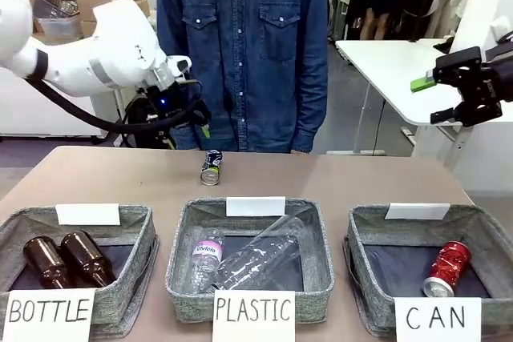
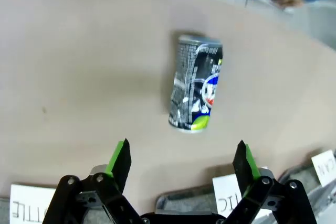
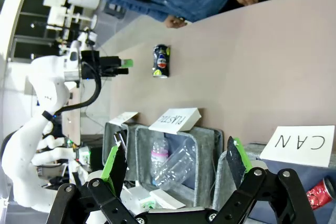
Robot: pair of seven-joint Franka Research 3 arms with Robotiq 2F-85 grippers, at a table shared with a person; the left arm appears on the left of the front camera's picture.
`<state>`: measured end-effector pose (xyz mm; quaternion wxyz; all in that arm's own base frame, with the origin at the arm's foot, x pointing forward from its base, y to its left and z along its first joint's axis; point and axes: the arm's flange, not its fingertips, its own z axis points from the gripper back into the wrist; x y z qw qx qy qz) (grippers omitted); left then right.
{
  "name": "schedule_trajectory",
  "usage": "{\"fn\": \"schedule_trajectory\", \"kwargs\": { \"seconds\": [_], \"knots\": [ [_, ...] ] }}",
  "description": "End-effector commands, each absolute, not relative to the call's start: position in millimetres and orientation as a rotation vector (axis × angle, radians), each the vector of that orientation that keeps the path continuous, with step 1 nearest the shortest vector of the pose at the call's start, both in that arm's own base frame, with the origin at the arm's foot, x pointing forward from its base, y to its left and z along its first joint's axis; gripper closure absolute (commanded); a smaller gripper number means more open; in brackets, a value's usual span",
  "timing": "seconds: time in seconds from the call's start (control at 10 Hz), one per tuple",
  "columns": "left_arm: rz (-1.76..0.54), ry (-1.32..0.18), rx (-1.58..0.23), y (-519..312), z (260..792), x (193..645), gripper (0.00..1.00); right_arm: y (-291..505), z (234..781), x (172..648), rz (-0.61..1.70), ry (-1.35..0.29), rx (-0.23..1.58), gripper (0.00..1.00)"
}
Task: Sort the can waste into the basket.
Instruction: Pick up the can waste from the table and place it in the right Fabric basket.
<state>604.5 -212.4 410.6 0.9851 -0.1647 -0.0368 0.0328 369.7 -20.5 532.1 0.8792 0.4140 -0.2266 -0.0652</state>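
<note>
**Hazards**
- Tabletop [image 1: 361, 182]: smooth and bare around the stray can. A can on its side could roll off line if one pad touches it first.
- CAN basket [image 1: 469, 214]: it sits at the robot's right end, so a left-arm delivery has to cross the PLASTIC basket [image 1: 180, 270] just left of it. A slip on the way would likely put the can in the wrong bin.
- Right tool [image 3: 177, 150]: wide open and empty, it hangs high above and behind the CAN basket. An arm reaching there could meet it.
- Left tool [image 2: 182, 156]: wide open and empty, well to the left of the CAN basket, looking down on the stray can. A thin wall may buckle or squirt out under an off-centre squeeze.

**Task items**
- CAN basket: grey woven fabric, dark lining, white handwritten sign.
- Red can [image 1: 446, 268]: silver top, lying tilted inside the CAN basket.
- Black-blue can [image 2: 196, 88]: yellow-green markings, seemingly slightly dented. It lies on its side, well apart from the CAN basket, left of it and nearer the person.
</note>
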Motion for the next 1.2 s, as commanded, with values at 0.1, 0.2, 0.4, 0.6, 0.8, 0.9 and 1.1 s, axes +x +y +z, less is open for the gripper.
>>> {"fn": "schedule_trajectory", "kwargs": {
  "seconds": [0.1,0.2,0.4,0.6,0.8,0.9,1.1],
  "knots": [
    [0.07,-0.138,-0.335,-206,421,604,0.0,-23,533,372,-0.11,-0.475,0.859,0.0],
    [0.064,-0.069,-0.331,-213,411,605,0.0,-23,533,372,-0.11,-0.475,0.859,0.0],
    [0.03,-0.139,-0.317,-246,380,606,0.0,-23,533,372,-0.11,-0.475,0.859,0.0],
    [0.033,-0.183,-0.25,-262,363,615,0.0,-23,533,372,-0.11,-0.475,0.859,0.0],
    [0.037,-0.163,-0.185,-273,342,622,0.0,-23,533,372,-0.11,-0.475,0.859,0.0],
    [0.041,-0.146,-0.171,-275,332,627,0.0,-23,533,372,-0.11,-0.475,0.859,0.0],
    [0.047,-0.138,-0.165,-277,324,629,0.0,-23,533,372,-0.11,-0.475,0.859,0.0]
  ]
}}
